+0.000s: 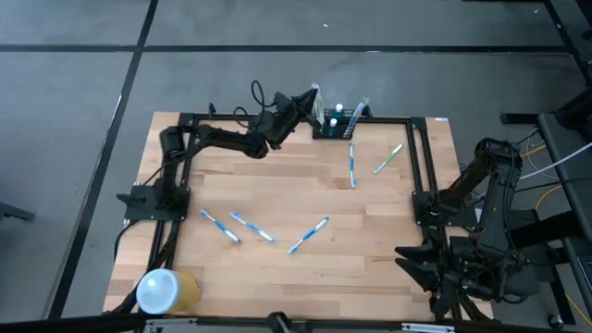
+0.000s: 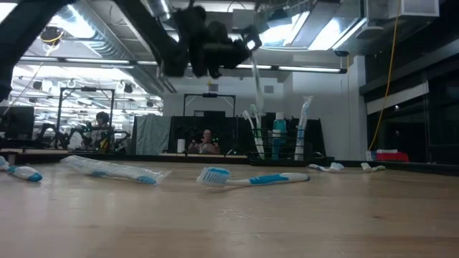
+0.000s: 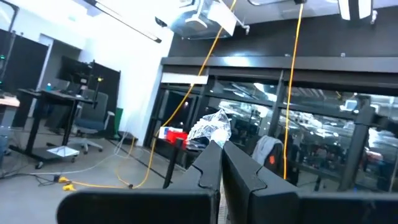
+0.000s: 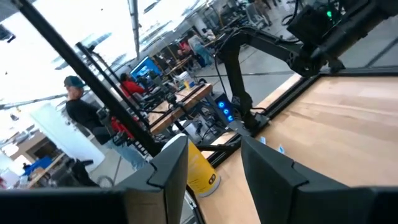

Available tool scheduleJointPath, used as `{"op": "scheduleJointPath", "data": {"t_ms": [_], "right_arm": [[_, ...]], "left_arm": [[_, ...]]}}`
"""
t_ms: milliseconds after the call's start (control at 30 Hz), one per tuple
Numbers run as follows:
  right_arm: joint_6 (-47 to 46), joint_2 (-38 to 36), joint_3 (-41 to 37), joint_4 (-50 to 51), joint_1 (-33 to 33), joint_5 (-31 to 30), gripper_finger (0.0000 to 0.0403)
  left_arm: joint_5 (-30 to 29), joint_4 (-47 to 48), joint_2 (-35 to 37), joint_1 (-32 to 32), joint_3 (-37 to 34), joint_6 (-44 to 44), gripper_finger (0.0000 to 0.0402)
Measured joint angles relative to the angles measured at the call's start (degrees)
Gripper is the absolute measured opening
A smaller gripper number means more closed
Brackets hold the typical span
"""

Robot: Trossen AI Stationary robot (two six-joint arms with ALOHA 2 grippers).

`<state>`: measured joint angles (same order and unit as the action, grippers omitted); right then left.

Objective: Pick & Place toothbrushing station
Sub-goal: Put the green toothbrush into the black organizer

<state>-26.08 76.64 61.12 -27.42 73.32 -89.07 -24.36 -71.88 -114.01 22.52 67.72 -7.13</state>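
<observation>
**Left end effector holds a wrapped brush over the rack at the far edge**

The rack (image 1: 339,125) stands at the far edge of the bench (image 1: 296,199), a little toward the right corner, with a few brushes and a blue tube upright in its slots. It looks like a light, stiff black frame, likely to slide or tip if knocked sideways, so anything lowered into it should go in straight down.

The left end effector (image 1: 310,98) hovers just beside and above the rack, fingers (image 3: 214,165) pressed together on a wrapped brush (image 2: 255,72); the crinkled clear wrapper shows at the fingertips in the wrist view. The brush is thin, light and stiff, but its film sleeve is slick, so it could rotate in the grip. It seems to be held near one end, hanging down toward the slots.

More brushes (image 1: 308,235) lie loose on the bench, three near the middle toward the near edge and two by the right side. A yellow cylinder (image 1: 166,291) lies at the near left corner.

The right end effector (image 1: 430,268) waits off the near right corner, fingers (image 4: 171,165) apart and empty.
</observation>
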Motion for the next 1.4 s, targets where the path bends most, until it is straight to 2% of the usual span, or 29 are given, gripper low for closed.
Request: {"op": "scheduleJointPath", "data": {"t_ms": [233, 500, 667, 833, 1033, 1200, 1400], "right_arm": [[-1.2, 0.0, 0.0, -0.4, 0.4, -1.0, 0.0153], [-1.6, 0.0, 0.0, -0.4, 0.1, -0.9, 0.0153], [-1.5, 0.0, 0.0, -0.4, -0.4, -0.9, 0.0153], [-1.4, 0.0, 0.0, -0.4, -0.5, -0.9, 0.0153], [-2.0, 0.0, 0.0, -0.4, -0.5, -0.9, 0.0153], [-2.0, 0.0, 0.0, -0.4, -0.5, -0.9, 0.0153], [-1.7, 0.0, 0.0, -0.4, 0.0, -0.9, 0.0153]], "left_arm": [[-1.4, -5.2, -5.1, 1.7, 0.0, 1.1, 0.0002], [0.7, -4.6, -5.3, 4.4, 0.0, 1.3, 0.0002], [1.4, -2.7, -5.4, 3.7, 0.0, 0.5, 0.0002], [1.2, -3.1, -8.5, 2.4, 2.6, -0.2, 0.0002], [-3.9, -2.8, -11.2, 0.9, 4.2, 1.3, 0.0002], [-14.0, -2.1, -11.2, -0.9, 4.2, 2.8, 0.0002], [-15.5, -0.6, -12.7, -1.9, 4.1, -1.4, 0.0002]]}}
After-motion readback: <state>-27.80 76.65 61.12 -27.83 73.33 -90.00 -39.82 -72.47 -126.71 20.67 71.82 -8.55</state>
